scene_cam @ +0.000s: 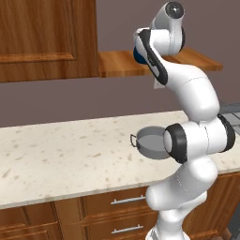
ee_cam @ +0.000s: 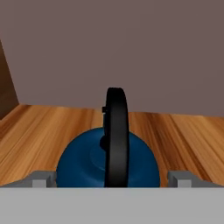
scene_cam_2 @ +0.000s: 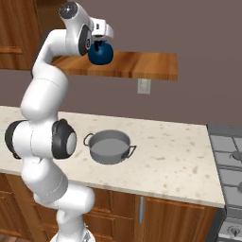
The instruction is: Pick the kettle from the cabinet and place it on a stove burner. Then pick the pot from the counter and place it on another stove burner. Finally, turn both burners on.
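Here the gripper (ee_cam: 112, 178) stands wide open and empty, its left fingertip (ee_cam: 41, 178) and right fingertip clear of either side of the kettle (ee_cam: 87, 162), which sits on the cabinet (ee_cam: 183, 135) shelf board directly ahead, between the jaws. The kettle looks rigid, glossy and probably slippery on its round body, and fairly light, so the tall black handle (ee_cam: 116, 131) rising in the middle, edge-on, seems the best place to pinch. Well below the gripper, the pot (scene_cam_2: 109, 146) rests on the counter (scene_cam_2: 179, 151).
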Robot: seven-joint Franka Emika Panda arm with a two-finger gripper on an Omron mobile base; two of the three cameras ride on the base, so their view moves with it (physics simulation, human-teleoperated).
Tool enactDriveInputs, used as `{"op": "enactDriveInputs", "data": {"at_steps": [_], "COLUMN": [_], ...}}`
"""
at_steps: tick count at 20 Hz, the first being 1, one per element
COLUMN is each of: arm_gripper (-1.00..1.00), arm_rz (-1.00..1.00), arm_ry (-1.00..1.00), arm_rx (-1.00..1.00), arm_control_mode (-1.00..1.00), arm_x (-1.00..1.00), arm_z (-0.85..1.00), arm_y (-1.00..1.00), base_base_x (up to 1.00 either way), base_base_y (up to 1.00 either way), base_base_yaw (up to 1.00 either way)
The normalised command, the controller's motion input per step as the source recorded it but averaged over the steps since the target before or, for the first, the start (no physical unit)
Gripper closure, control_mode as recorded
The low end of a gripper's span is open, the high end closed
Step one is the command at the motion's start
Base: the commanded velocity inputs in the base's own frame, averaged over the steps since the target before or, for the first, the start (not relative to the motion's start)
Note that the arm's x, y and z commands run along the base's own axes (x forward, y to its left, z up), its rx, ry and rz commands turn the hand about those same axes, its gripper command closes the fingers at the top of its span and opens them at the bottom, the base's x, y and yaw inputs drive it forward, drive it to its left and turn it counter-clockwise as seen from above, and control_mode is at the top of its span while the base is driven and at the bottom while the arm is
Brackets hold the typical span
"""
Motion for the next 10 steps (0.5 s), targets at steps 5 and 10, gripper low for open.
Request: {"op": "enactDriveInputs", "data": {"at_steps": [5, 10], "arm_gripper": [-1.0, -1.0], "arm_rz": [-0.03, -0.03], "arm_ry": [0.01, 0.04], "arm_rx": [0.01, 0.0], "arm_control_mode": [-1.0, -1.0], "arm_x": [0.18, 0.18], "arm_z": [0.0, 0.0], "arm_y": [-0.06, -0.01], "base_base_x": [0.0, 0.0], "base_base_y": [0.0, 0.0], "base_base_yaw": [0.0, 0.0]}}
